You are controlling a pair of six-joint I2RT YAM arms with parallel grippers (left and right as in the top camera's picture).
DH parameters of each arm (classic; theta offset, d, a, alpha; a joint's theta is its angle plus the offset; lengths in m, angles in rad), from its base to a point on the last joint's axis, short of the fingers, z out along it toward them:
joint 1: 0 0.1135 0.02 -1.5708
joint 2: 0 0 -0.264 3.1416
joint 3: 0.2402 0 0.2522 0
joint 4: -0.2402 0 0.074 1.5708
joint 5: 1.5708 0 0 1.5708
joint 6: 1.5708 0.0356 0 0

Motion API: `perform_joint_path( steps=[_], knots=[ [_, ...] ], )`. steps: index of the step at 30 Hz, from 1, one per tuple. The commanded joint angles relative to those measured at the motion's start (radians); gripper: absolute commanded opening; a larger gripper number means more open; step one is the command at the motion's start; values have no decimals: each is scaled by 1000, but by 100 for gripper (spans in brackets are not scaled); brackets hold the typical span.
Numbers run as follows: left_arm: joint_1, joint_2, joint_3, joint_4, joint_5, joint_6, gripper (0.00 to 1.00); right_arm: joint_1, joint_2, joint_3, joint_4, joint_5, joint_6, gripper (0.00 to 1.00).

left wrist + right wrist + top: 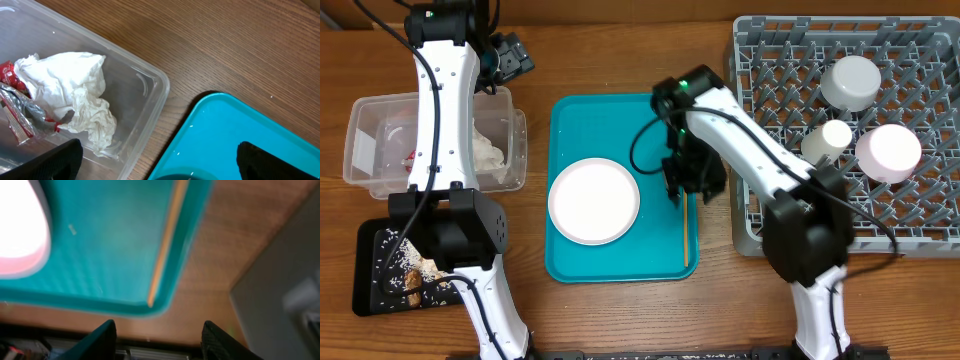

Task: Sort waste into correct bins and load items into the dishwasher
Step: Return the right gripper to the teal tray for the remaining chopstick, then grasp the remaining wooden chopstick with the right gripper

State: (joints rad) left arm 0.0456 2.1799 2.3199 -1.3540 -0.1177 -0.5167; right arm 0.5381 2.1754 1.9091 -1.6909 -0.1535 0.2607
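Chopsticks [167,240] lie along the right rim of the teal tray [570,260], with the plate [593,200] on the same tray, well apart. Right claw [159,327] hangs over that rim, fingers partly apart, gripping nothing. Grey bowl [850,82], pink bowl [888,152] and cup [836,135] sit in the rack [920,230]. Left claw [160,150] is spread wide and empty, over a corner of the clear tub [155,85]. Napkins [75,85] are inside the tub.
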Motion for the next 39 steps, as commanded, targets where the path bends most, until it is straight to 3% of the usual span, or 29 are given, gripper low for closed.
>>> perform_joint_path(
  steps=[1, 10, 13, 19, 39],
  knots=[
    [-8, -2, 21, 1, -16, -6, 100, -1, -105, -122, 55, 6, 33, 57],
    [-8, -2, 21, 0, -16, -7, 100, 37, -111, -215, 286, -23, 105, 53],
    [-8, -2, 21, 0, -16, -7, 100, 50, -111, -215, 338, -16, 142, 47],
    [-8, -2, 21, 0, -16, -7, 100, 72, -111, -241, 362, 184, 291, 48],
    [-15, -2, 21, 0, -16, -7, 100, 74, -111, -420, 599, 130, 282, 50]
  ],
)
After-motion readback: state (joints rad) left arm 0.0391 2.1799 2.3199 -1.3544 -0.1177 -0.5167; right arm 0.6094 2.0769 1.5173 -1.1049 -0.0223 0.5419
